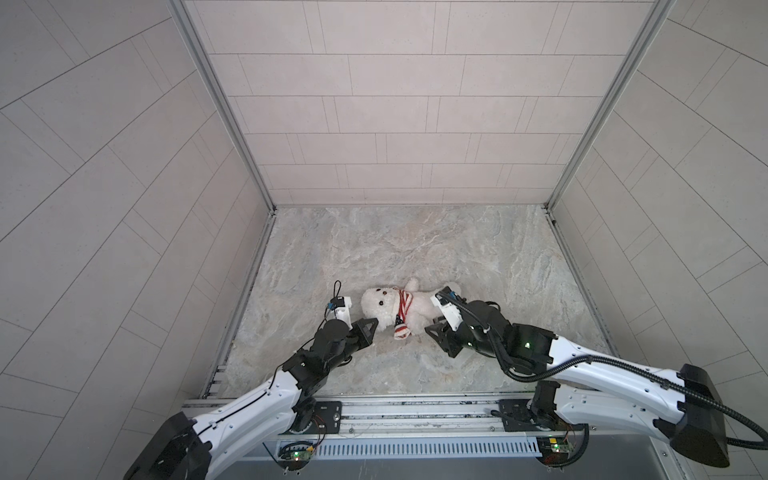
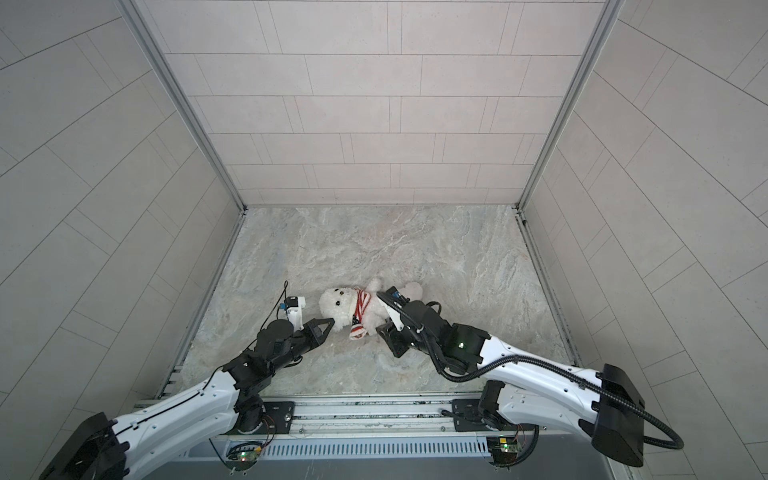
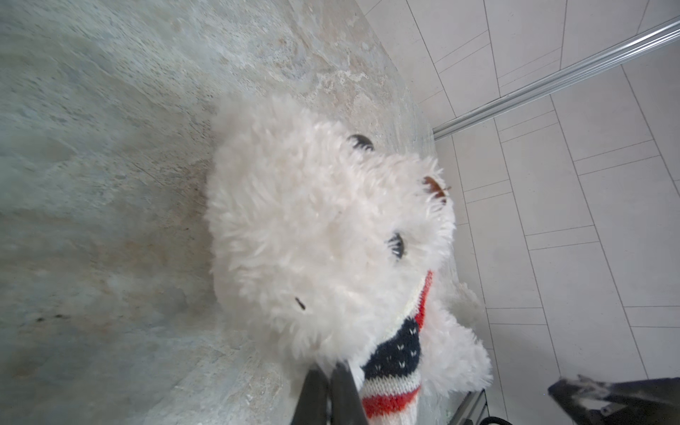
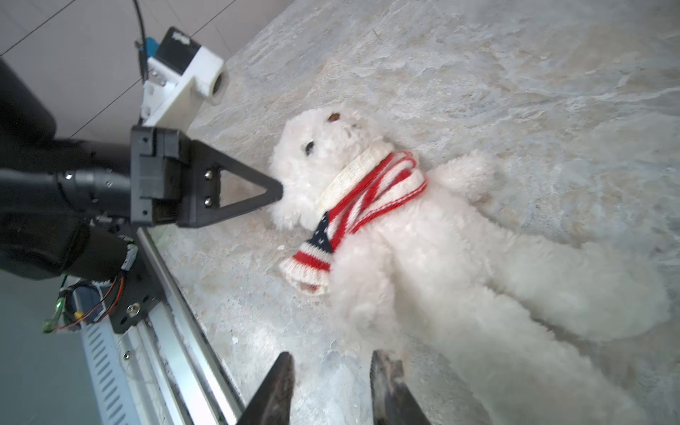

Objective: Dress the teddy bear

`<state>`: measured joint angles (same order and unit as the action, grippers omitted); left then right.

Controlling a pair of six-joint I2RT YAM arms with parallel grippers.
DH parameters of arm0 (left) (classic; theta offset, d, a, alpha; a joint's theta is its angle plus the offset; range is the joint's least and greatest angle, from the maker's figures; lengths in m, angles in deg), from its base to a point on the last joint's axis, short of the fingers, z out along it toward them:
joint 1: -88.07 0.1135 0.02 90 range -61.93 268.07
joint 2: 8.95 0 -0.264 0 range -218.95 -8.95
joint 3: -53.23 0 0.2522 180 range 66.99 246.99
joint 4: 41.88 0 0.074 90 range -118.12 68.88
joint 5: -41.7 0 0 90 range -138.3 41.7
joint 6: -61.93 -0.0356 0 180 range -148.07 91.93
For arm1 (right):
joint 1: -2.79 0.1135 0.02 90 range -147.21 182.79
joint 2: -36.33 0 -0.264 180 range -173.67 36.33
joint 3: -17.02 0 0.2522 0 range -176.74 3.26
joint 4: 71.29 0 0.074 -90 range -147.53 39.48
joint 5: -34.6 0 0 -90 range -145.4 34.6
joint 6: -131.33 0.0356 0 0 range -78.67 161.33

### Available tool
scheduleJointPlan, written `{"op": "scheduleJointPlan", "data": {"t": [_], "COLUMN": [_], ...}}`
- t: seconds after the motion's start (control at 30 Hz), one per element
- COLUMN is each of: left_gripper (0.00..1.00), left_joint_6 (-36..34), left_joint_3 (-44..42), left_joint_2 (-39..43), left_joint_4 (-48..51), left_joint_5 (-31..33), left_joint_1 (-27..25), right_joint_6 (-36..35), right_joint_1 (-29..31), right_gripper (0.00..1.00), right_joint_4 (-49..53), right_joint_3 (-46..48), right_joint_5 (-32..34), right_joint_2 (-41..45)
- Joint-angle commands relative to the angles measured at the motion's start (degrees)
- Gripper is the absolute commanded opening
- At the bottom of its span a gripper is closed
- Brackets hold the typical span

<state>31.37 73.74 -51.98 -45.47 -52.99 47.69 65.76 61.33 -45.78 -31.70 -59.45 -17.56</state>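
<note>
CAMERA PLACEMENT

Both top views look down from high above the near edge over the whole table [image 1: 415, 249]. Left wrist view: faces right, very close to the teddy bear [image 3: 312, 239]. Right wrist view: faces left, close. All four share it.

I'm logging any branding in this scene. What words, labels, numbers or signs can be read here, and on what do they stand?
No text can be read anywhere.
On the camera on the left arm: a small white mark on its black top, too blurred to read.
On the knit scarf: stars and stripes only, no letters.
On the teddy bear: no tag or label shows.
</note>
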Motion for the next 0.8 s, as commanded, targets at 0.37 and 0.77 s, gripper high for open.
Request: {"op": "scheduleJointPlan", "data": {"t": [0.37, 0.77], "left_gripper": [0.0, 0.0], "left_joint_6": [3.1, 3.4], "left_joint_3": [5.3, 6.1], "left_joint_2": [2.5, 4.3], "left_joint_4": [3.3, 4.4], "left_joint_5": [1.5, 1.5], "left_joint_1": [-6.0, -6.9], "right_joint_6": [5.2, 6.8], "right_joint_1": [1.7, -4.3], "right_gripper": [0.39, 0.36], "right_joint_4": [-27.8, -40.5], "right_joint_3": [16.5, 15.9], "right_joint_5": [4.1, -2.0], "right_joint_2": [-4.8, -16.9]}}
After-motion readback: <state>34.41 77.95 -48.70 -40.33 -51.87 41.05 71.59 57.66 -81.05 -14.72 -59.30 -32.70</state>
